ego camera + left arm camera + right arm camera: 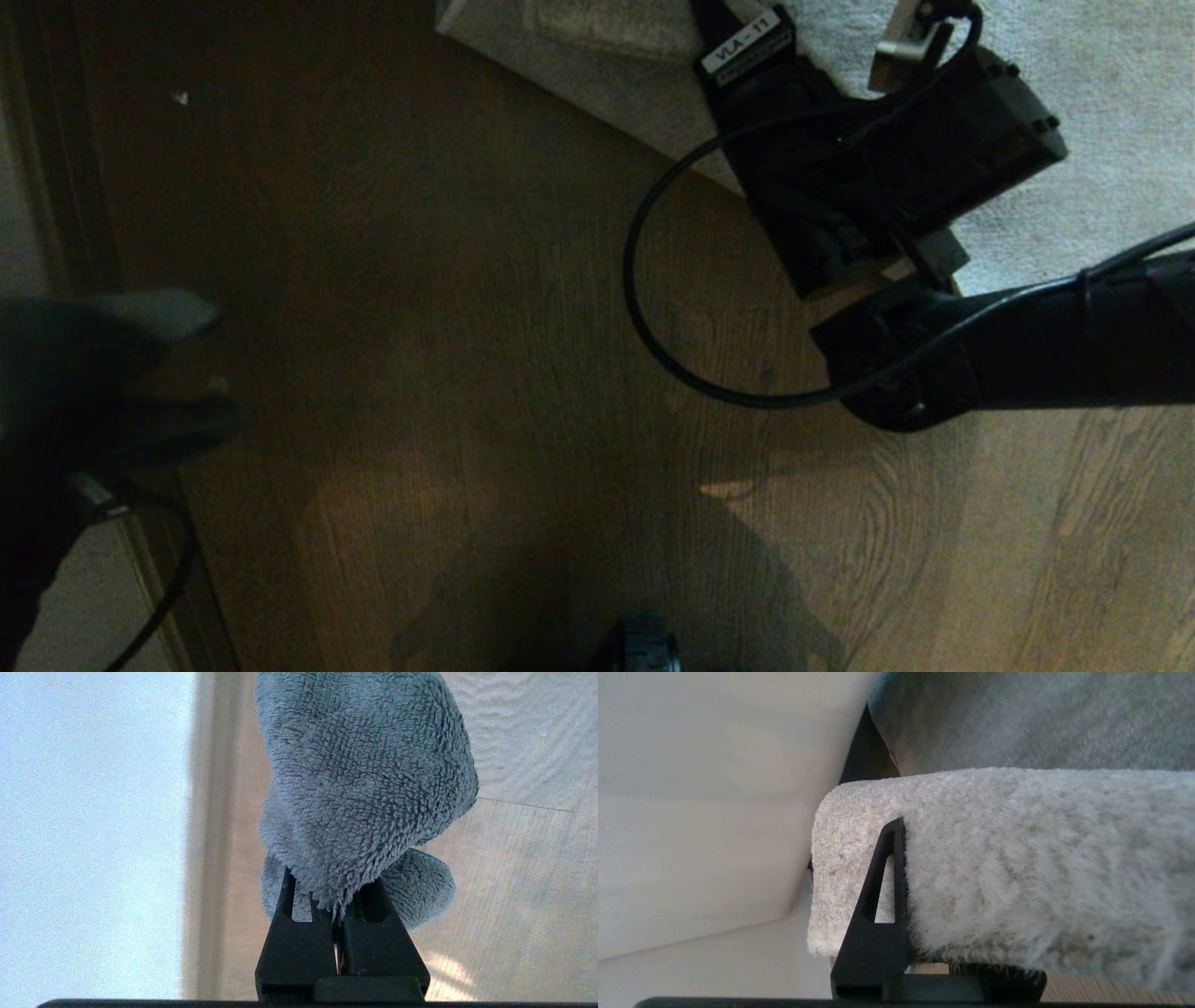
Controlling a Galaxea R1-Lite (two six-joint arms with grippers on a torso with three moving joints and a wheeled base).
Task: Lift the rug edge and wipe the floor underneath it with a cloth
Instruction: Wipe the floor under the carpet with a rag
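- Left gripper (337, 905) is clamped tight on the cloth (364, 784): the two fingers (294, 938) meet with a tuft of plush grey pile pinched between them, and the rest of the cloth bunches past the tips.
- In the head view that arm sits at the far left edge, blurred, with the cloth (154, 313) showing as a paler grey lump above the floor (448, 392). Can't tell if it touches the boards.
- Right gripper (924, 952) is gripping the rug edge (1017, 868). One finger (882, 896) lies flat against the pile near the square corner, and the other is hidden under the rug.
- The edge is folded back over the rest of the rug, so it stands up off the floor, with a dark gap behind the corner.
- From the head camera the right gripper (747, 56) is at the top, over the rug's border (597, 93), with brown wavy-grained boards below.
- No containers anywhere.
- Only readable writing: a white label on the right arm, "VLA - 11" (747, 42). The smaller line under it is too tiny to read.
- A black cable (644, 308) loops from that arm over the floor.
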